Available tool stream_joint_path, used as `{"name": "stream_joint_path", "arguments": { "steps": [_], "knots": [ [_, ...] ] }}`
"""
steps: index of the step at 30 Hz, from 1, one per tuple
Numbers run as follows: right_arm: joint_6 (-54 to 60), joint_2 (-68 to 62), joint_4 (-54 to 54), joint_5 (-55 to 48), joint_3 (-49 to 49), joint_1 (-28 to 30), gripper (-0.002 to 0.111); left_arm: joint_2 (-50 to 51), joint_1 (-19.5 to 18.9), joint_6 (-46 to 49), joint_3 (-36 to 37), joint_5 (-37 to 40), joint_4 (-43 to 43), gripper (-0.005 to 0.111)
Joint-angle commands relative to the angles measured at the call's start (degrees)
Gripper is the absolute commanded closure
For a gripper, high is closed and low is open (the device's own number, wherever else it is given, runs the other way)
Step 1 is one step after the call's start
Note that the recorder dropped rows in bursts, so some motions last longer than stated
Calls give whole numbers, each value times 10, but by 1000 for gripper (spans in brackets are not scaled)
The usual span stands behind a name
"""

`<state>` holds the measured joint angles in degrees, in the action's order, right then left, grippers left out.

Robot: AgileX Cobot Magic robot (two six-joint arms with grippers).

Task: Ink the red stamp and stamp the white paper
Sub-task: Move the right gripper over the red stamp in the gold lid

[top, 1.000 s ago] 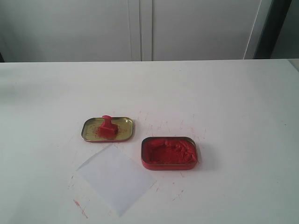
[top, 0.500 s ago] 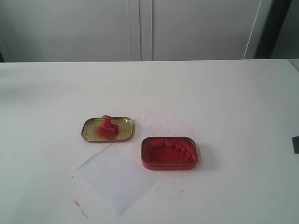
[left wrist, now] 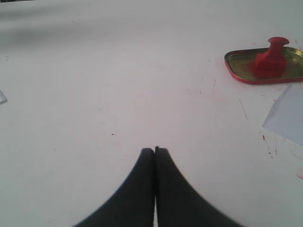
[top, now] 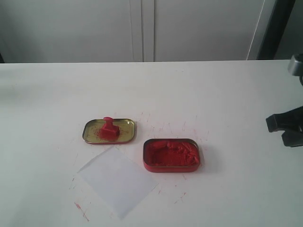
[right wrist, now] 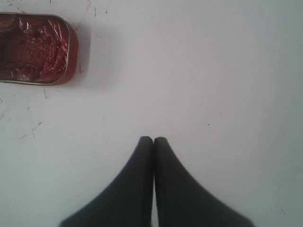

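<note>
- the red stamp [top: 108, 128] stands upright, handle up, inside the shallow gold tin lid [top: 125, 130], at about the lid's middle; red smears lie on the lid's floor around its base.
- the lid sits on the white table [top: 218, 90]. the white paper [top: 117, 182] lies flat just in front of it, turned corner-on like a diamond, its far corner just beside the lid's front rim.
- the red tin [top: 170, 168] of ink paste sits open to the right of the lid and apart from it, near the paper's right side. its paste is lumpy and churned.
- red specks and scratches mark the table around both tins and by the paper's left corner.
- left claw [left wrist: 154, 150]: tips pressed together with nothing between them, over bare table. the stamp [left wrist: 271, 57] in its lid [left wrist: 236, 64] and a corner of the paper [left wrist: 286, 116] are well apart from it.
- right claw [right wrist: 153, 140]: likewise closed tight and holding nothing, over bare table, with the red tin [right wrist: 73, 45] well apart from it.
- in the exterior view the right arm [top: 286, 125] shows dark at the right edge, well clear of the tins.
</note>
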<state>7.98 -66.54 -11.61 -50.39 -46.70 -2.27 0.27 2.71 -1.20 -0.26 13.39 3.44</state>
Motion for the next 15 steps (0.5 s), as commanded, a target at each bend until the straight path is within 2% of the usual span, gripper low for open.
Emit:
{"name": "stream_joint_path", "arguments": {
  "steps": [1, 7, 15],
  "knots": [
    [9, -48, -6, -11, -47, 0, 108, -3, -2, -1, 3, -1, 6, 107],
    [12, -137, 0, -39, -150, -18, 108, -3, -2, -1, 3, -1, 6, 107],
    [4, -292, 0, -87, -318, -102, 108, -3, -2, -1, 3, -1, 6, 107]
  ]
}}
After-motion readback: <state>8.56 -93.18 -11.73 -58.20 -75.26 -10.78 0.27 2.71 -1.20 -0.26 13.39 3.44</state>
